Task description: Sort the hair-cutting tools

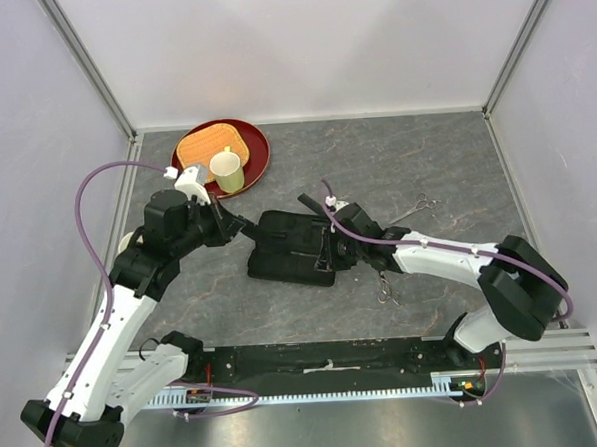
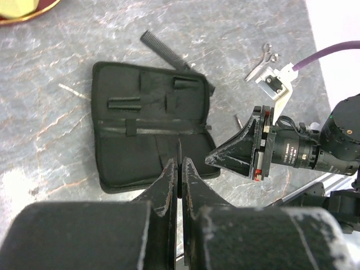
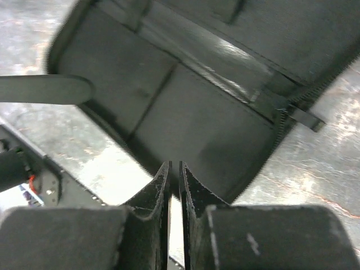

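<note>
The black zip case [image 1: 285,246] lies open mid-table. My left gripper [image 1: 245,226] is at its left edge, shut [image 2: 180,162] on a slim black strip seen edge-on that looks like a comb; from the right wrist it shows as a blurred grey bar [image 3: 45,90]. My right gripper [image 1: 332,250] hovers over the case's near half [image 3: 197,129], jaws [image 3: 174,165] nearly together with nothing between. A straight black comb [image 2: 163,49] lies behind the case. One pair of silver scissors [image 1: 419,208] lies at the back right, another [image 1: 386,293] beside the right forearm.
A red round tray [image 1: 255,146] with a wooden mat and a cream cup [image 1: 226,170] stands at the back left. Pale enclosure walls ring the grey stone-pattern table. A black rail [image 1: 326,357] runs along the near edge.
</note>
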{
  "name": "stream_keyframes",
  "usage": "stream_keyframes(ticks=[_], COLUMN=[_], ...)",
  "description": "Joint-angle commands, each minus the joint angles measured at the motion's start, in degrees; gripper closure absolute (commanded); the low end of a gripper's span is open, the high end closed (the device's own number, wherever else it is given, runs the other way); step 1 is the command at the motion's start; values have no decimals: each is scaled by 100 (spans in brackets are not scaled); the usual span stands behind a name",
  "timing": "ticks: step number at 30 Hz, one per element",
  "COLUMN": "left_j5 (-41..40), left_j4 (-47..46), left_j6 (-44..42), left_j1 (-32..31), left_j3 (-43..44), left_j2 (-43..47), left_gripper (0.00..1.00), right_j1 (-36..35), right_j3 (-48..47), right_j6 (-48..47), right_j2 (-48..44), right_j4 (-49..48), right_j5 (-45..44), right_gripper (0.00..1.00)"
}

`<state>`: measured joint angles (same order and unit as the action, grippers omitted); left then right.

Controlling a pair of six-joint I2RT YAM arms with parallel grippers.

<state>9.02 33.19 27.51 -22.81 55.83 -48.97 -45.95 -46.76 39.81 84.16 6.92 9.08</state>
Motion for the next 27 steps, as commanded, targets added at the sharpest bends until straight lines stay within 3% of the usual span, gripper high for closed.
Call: stream_keyframes(ticks=[1, 6, 14, 19, 27], left_j5=[-357, 82, 1689, 1937, 1902], left_j4=[214, 215, -557, -1357, -1403], left_j6=[431, 545, 703, 861, 914], left_j1=[101, 645, 1830, 1991, 2017], left_j3=[-177, -432, -1467, -2198, -2577], left_j2=[37, -42, 1, 151, 116], left_gripper=[98, 98, 98, 98, 98], right_j1=[-10, -1, 7, -1, -1], right_j3=[141, 308, 457, 528, 660], right_j6=[378, 466, 703, 721, 756], right_j2=[285, 750, 1410, 1419, 1445], right_j4=[-174, 134, -40, -147, -270], right_j5=[-415, -837, -1128, -1084, -1031], right_gripper=[86, 88, 89, 90, 90])
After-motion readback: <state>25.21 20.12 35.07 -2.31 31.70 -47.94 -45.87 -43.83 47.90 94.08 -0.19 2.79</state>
